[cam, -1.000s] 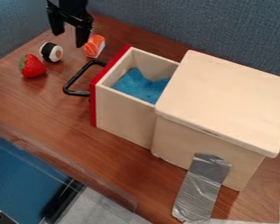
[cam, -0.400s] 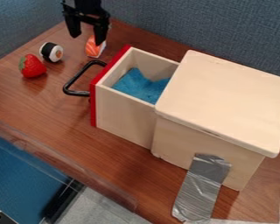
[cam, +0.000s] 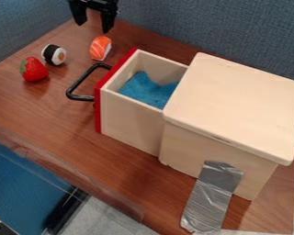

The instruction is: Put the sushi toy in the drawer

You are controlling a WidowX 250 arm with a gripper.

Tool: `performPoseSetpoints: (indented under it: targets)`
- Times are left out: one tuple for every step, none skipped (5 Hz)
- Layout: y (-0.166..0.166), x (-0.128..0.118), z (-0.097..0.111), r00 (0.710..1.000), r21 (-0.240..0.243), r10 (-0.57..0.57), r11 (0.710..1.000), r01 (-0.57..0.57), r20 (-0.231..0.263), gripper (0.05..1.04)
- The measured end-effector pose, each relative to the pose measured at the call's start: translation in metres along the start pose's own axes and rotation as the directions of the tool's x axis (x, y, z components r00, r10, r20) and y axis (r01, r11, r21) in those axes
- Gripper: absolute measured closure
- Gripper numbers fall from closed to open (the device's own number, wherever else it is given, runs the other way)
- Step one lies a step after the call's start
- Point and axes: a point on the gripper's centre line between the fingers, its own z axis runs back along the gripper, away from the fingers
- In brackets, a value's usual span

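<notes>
I see the tool (cam: 93, 27), spread and empty, has shifted right, then up, at upper left, uncovering the orange sushi toy (cam: 100, 48) on the worktop (cam: 45, 103); grasping it still looks due

The brown tabletop (cam: 45, 108) on the left has wood grain and a soft sheen. The box (cam: 235, 101) at right is smooth, matt pale wood, as are the side walls of the drawer (cam: 130, 119) in the centre. Inside it lies matt blue material (cam: 143, 89) (cloth, by its look). Silvery tape (cam: 211, 197), lower right, is wrinkled and shiny. The strawberry (cam: 35, 70), upper left, looks like glossy plastic.
</notes>
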Motion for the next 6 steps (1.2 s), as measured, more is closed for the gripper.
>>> performPoseSetpoints:
  targets:
    - [0.002, -0.003, -0.036, 0.999, 0.041, 0.013, 0.999, -0.011, -0.043, 0.083]
    - [0.007, -0.007, -0.052, 0.998, 0.069, 0.034, 0.997, -0.029, -0.06, 0.083]
    - [0.006, -0.008, -0.056, 0.997, 0.063, 0.046, 0.997, -0.042, -0.067, 0.133]
    - [0.006, -0.007, -0.057, 0.997, 0.066, 0.046, 0.997, -0.041, -0.062, 0.414]
    - [0.007, -0.012, -0.056, 0.997, 0.041, 0.032, 0.999, -0.03, -0.067, 0.518]
    - [0.019, -0.018, -0.028, 0.997, -0.007, 0.051, 0.999, -0.052, -0.06, 0.518]
